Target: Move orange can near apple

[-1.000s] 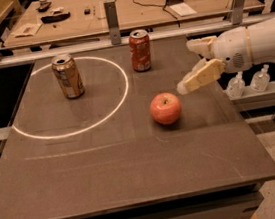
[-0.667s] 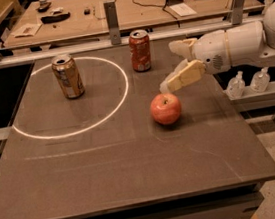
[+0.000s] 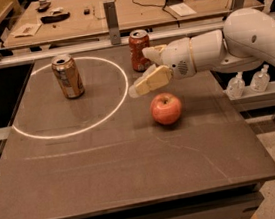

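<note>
Bronze-toned orange can (image 3: 67,76) stands upright and untouched, well to the left of the apple (image 3: 166,108) and farther back, inside a white ring (image 3: 55,136) marked on the grey table (image 3: 111,175). The gripper (image 3: 140,72) hovers just above and behind the apple, its fingers spread and empty. Judged step: approach, with no grasp made yet. The next move calls for travel leftward from the apple, clear of the red can (image 3: 139,49) behind it, to straddle the orange can.

Warm, dimmish light falls from above. Soft shadows sit under the apple (image 3: 166,108) and orange can (image 3: 67,76) on the table (image 3: 111,175). The pale claw (image 3: 139,71), spread wide, glows just above centre frame.
</note>
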Tool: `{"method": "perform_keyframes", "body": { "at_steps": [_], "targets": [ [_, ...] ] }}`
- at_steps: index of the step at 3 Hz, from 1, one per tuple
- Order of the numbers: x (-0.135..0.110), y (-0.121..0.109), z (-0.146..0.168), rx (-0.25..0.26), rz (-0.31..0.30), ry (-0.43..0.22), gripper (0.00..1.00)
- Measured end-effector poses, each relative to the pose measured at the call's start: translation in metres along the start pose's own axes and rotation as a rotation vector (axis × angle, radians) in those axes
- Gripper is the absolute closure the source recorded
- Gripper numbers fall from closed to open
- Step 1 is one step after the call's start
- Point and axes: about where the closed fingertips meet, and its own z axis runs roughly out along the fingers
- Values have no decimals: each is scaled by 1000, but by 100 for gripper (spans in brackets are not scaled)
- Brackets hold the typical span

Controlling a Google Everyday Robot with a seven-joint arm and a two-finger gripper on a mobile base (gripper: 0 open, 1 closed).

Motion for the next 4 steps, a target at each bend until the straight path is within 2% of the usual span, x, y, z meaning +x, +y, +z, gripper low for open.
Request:
{"method": "perform_keyframes", "body": {
  "at_steps": [2, 4],
  "targets": [
    [-5, 5, 56, -41, 10, -8, 0],
    [-20, 11, 94, -17, 16, -9, 0]
  ]
}}
